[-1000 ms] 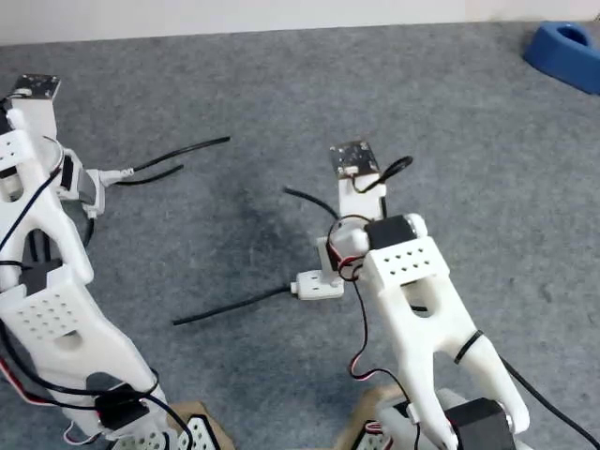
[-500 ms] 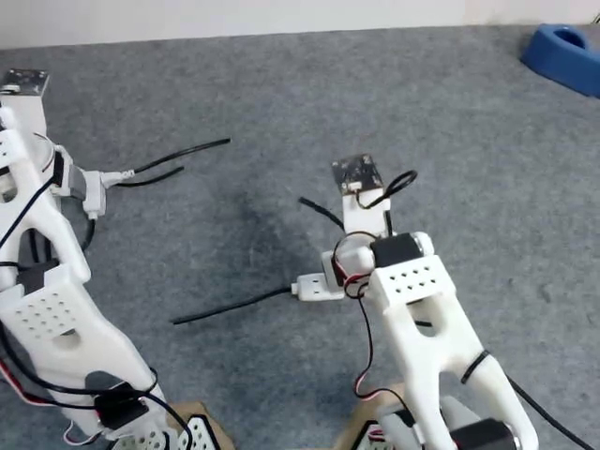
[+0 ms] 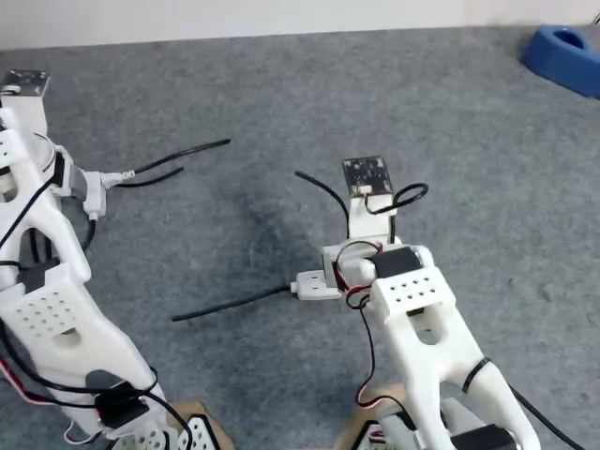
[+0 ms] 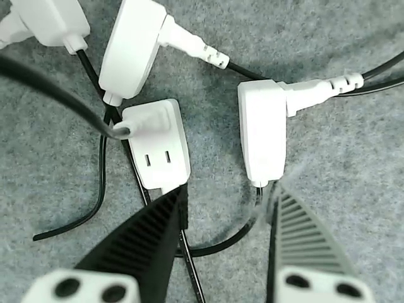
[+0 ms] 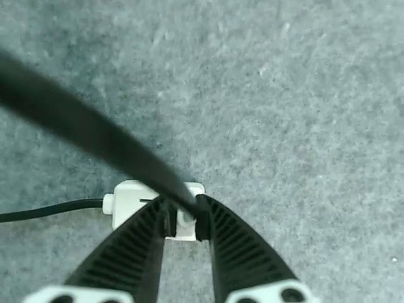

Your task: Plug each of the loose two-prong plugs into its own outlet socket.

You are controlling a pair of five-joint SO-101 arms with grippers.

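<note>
Since a second ago, has drawn back toward its own base at the right gripper point(image 5: 184, 214), swinging the black cord point(image 3: 323, 195) round and leaving the white outlet socket point(image 3: 317, 285) where it lay; barely stirred at the left arm. From above, gives arms, cords and socket; closer in, from the right wrist, gives the grip itself: clamped shut on the black cord, directly over that socket; cannot tell about the prongs' seating. From the left wrist, gapes half open at the left gripper point(image 4: 227, 192), holding nothing, with a slotted socket point(image 4: 158, 154) and a second socket with a plug point(image 4: 262, 129) already in it lying just ahead of the fingertips.
</note>
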